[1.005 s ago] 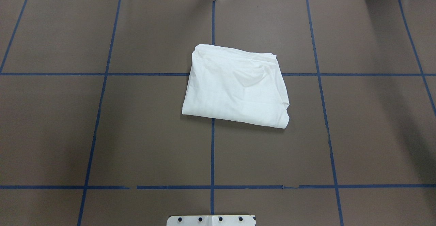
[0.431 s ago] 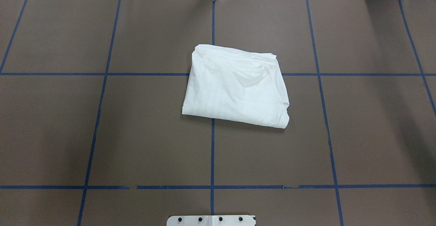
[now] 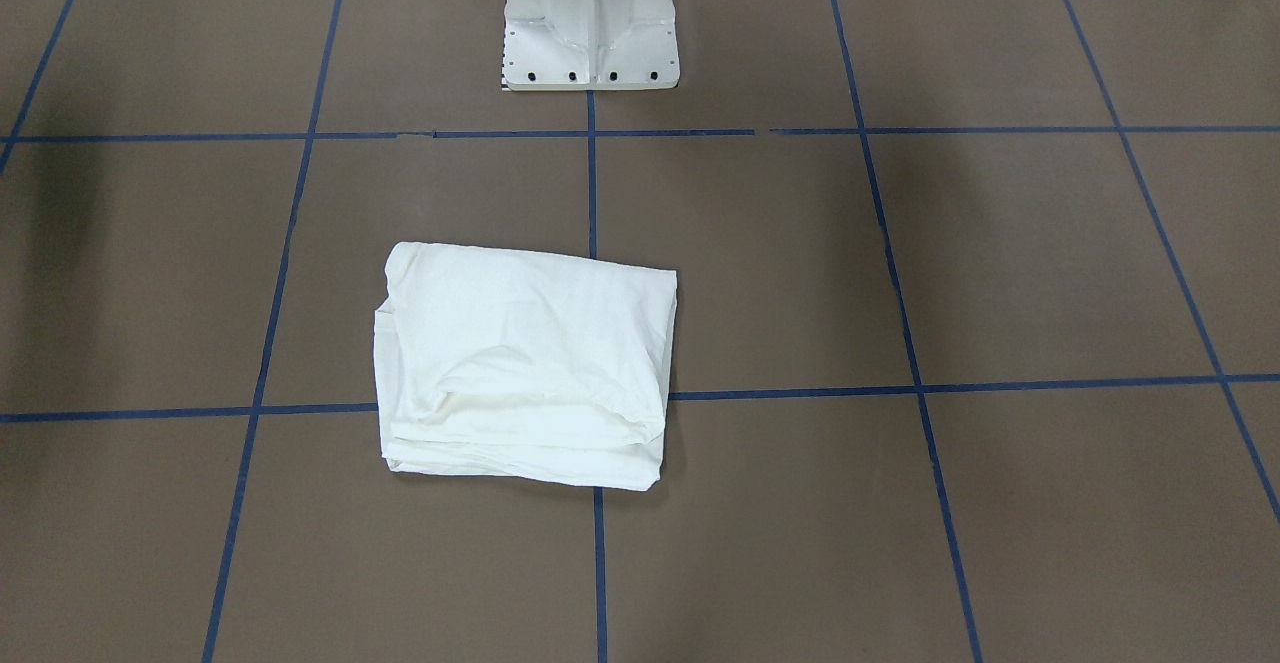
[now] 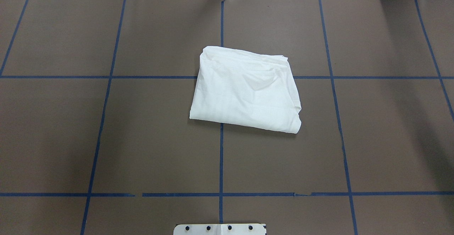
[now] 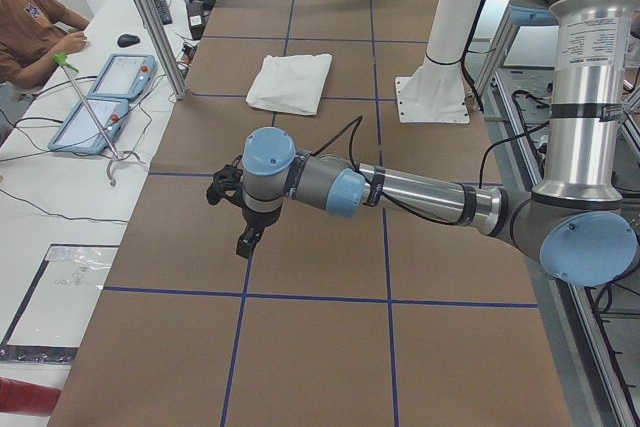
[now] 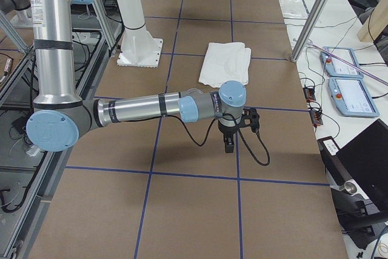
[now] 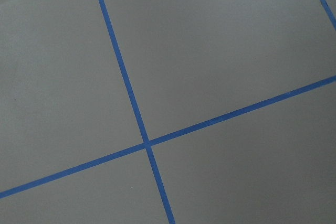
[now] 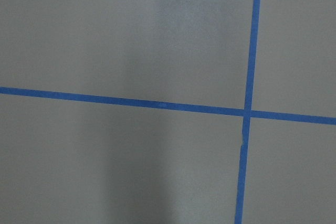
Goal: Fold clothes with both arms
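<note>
The folded shirt (image 4: pixel 244 91) is plain white, with soft grey shadow in its creases. The bench (image 4: pixel 149 139) is dull brown, crossed by thin blue tape lines (image 4: pixel 221 157) that form a grid of large squares. The pedestal (image 3: pixel 590 23) is white, with a row of small black bolt heads along its plate edge. The left arm (image 5: pixel 420 192) and the right arm (image 6: pixel 139 108) are silver and grey with light-blue joint caps and black cables. The left gripper (image 5: pixel 245 242) and the right gripper (image 6: pixel 229 144) are black. On the white side table (image 5: pixel 40 207) lie two light-blue panels (image 5: pixel 123 75) with red spots. A person's sleeve (image 5: pixel 25 22) is rust-orange.
</note>
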Available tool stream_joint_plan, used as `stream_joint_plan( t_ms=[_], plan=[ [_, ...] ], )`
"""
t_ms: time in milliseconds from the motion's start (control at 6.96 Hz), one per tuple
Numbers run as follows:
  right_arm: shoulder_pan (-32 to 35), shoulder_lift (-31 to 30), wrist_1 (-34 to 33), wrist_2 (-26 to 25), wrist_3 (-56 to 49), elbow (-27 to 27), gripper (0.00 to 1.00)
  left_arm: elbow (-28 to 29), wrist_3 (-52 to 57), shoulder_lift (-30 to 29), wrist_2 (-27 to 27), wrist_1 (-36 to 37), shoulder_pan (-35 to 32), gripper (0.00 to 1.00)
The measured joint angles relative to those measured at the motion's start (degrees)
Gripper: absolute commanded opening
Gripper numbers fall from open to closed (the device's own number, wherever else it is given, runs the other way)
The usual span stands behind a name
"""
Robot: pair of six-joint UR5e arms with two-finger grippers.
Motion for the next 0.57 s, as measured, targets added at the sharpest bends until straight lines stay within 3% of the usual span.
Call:
stream_joint_plan(
  t_ms=[574],
  plan=[
    [0.0, 0.0, -0.1, 0.2, 0.0, -0.4, 1.0, -0.8, 0.1, 2.8, 0.0, 0.5, -0.1, 1.0]
  ],
)
